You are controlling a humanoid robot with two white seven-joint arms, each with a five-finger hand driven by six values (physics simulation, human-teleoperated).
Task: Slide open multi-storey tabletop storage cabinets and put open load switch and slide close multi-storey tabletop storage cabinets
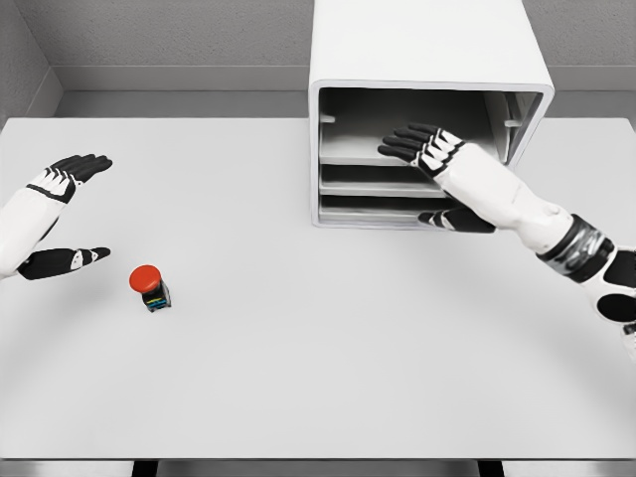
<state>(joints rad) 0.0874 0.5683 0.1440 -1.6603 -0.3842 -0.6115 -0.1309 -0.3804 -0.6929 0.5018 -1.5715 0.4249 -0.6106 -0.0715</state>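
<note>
Reaching toward the cabinet [429, 109] mouth, right robot hand [429, 159] with fingers spread flat, gripping nothing, thumb hanging low before the bottom shelves. Hovered far left of the cabinet, left robot hand [62, 214], likewise open and empty, fingers extended, thumb apart. Rested on the white desk [318, 378] well left and forward of the cabinet, just beside the left thumb: load switch [150, 287], red cap upward, untouched.

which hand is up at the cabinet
The right hand, reaching in front of the cabinet's top shelf. The left hand is apart at the table's far left, near the red switch.
</note>
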